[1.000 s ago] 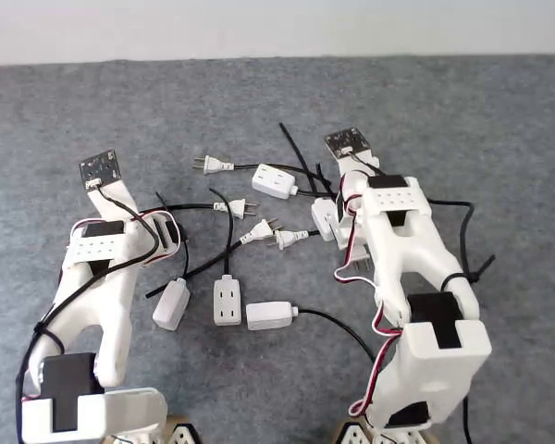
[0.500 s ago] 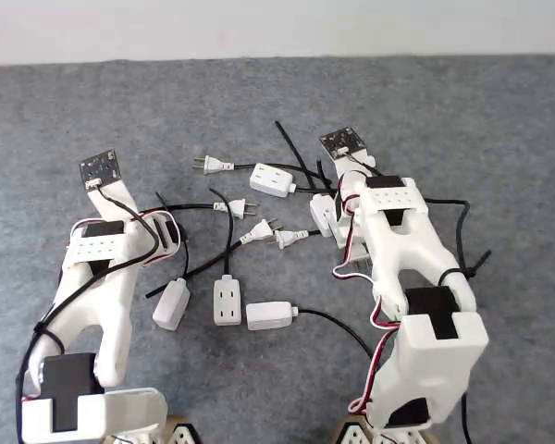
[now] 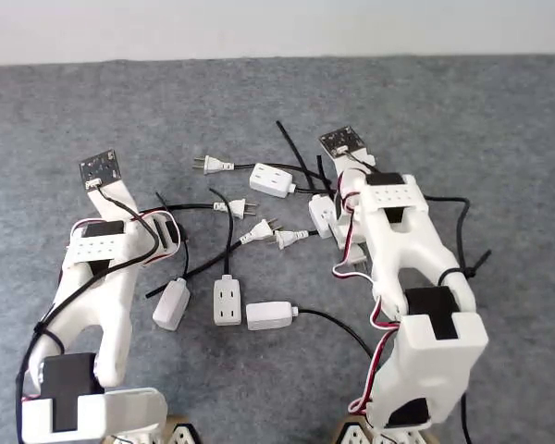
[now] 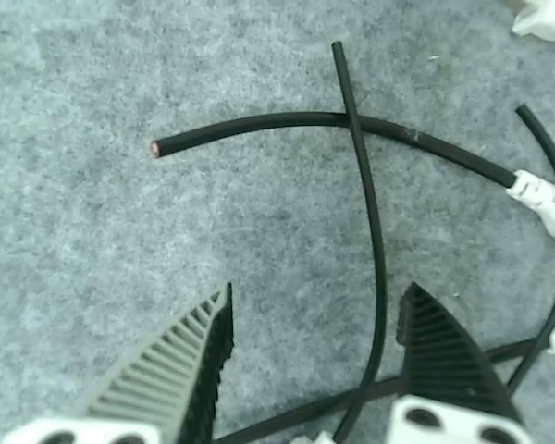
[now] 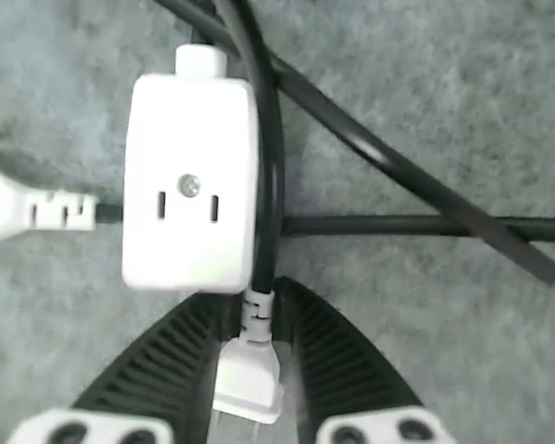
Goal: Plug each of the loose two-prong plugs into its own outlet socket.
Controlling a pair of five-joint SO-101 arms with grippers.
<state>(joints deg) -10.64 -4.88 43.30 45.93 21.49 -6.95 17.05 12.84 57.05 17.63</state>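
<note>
Presently, right of centre, right gripper (image 5: 259, 310) clamps a plug (image 5: 248, 379) just beside an outlet socket (image 5: 190, 180); next, probably, aim prongs at slots. Left gripper (image 4: 319, 305) spread, empty.

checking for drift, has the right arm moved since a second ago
Yes, slightly: the right arm, pincer shut on a plug, has shifted toward the socket block, which has moved slightly too.

Grey carpet (image 3: 499, 111) lies flat; pale wall (image 3: 259, 28) along far edge.

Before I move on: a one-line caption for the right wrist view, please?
Right hand shut on a white plug, next to a white outlet, black cords crossing on grey carpet.
</note>
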